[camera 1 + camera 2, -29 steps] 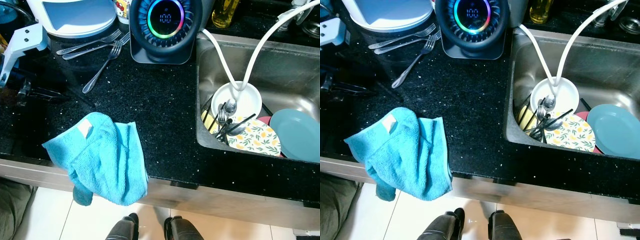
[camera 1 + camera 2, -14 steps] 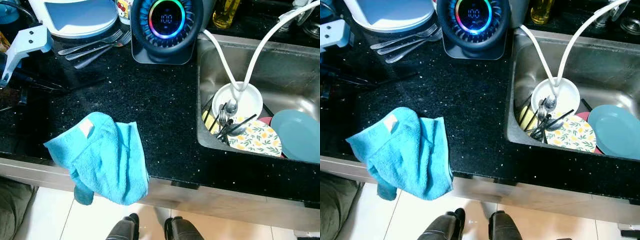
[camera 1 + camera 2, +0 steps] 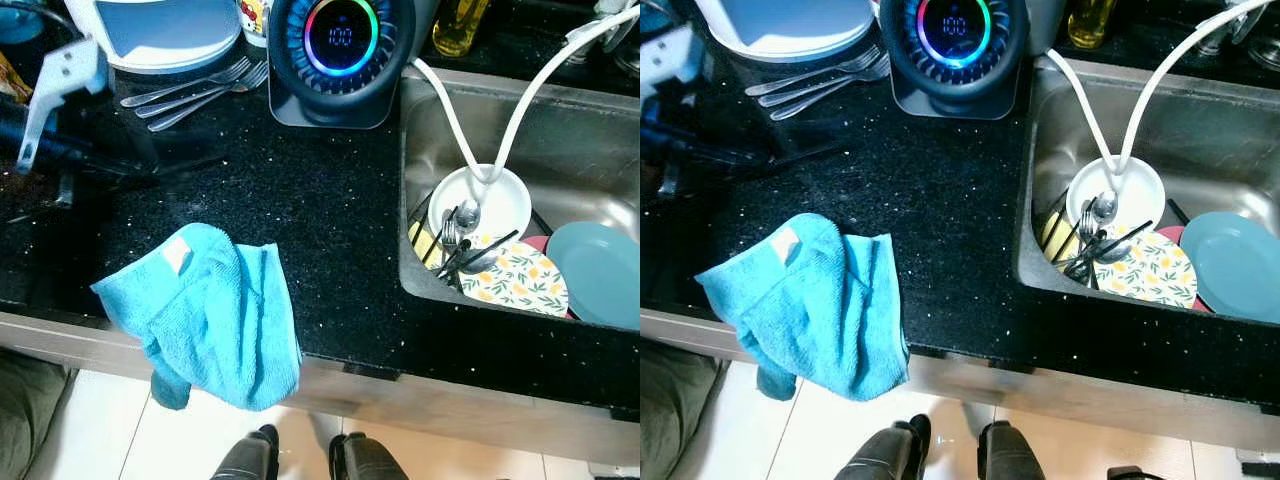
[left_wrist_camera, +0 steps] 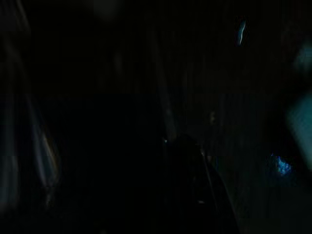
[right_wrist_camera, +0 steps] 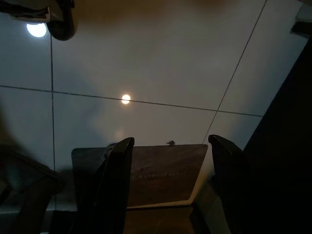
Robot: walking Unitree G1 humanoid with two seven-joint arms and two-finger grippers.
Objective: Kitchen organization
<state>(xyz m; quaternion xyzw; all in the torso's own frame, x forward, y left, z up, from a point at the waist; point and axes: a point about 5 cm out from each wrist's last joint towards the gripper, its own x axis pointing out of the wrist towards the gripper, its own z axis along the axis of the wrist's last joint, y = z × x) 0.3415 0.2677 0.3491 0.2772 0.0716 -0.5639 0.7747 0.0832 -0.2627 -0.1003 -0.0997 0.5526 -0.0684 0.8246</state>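
Note:
Three forks (image 3: 195, 85) lie side by side at the back left of the black counter (image 3: 330, 240), in front of a white appliance (image 3: 160, 25). My left gripper (image 3: 200, 163) reaches in from the left, low over the counter, just in front of the forks and behind a teal cloth (image 3: 200, 315). It is dark against the black stone. The cloth lies crumpled and hangs over the counter's front edge. My right gripper (image 5: 170, 190) hangs open over the tiled floor with nothing in it. The left wrist view is almost black.
A round black device with a glowing ring (image 3: 340, 40) stands at the back. On the right, the sink (image 3: 580, 140) holds a white bowl (image 3: 495, 195), cutlery (image 3: 455, 240), a floral plate (image 3: 515, 280) and a blue plate (image 3: 600, 270). Two white hoses (image 3: 520, 100) run into the bowl.
The fork that lay apart and slanted a second ago now lies beside the other two. My left arm has shifted slightly toward the back. The camera has moved a little.

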